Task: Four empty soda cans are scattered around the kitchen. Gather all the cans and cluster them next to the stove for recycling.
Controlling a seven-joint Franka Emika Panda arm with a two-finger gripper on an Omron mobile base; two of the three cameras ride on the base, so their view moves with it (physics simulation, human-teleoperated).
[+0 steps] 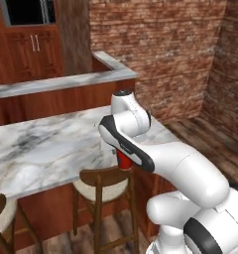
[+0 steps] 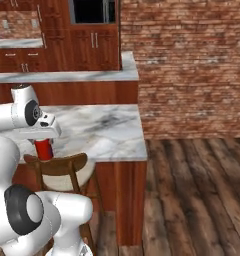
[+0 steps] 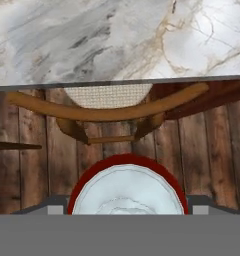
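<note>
We saw the tool [image 3: 127, 212] gripping a red cylindrical soda can [image 1: 123, 159] beside the marble-topped bench [image 2: 107, 131] edge; the hand view alone showed its silver top above the wooden stool [image 3: 109, 112].

My arm [image 1: 190, 173] rises from the base and bends forward, its wrist [image 1: 126, 106] turned so the hand faces straight down. My claw [image 1: 123, 159] hangs below that wrist with its jaws spread wide on either side of a red can [image 2: 44, 149], whose silver top sits right up between them.
</note>
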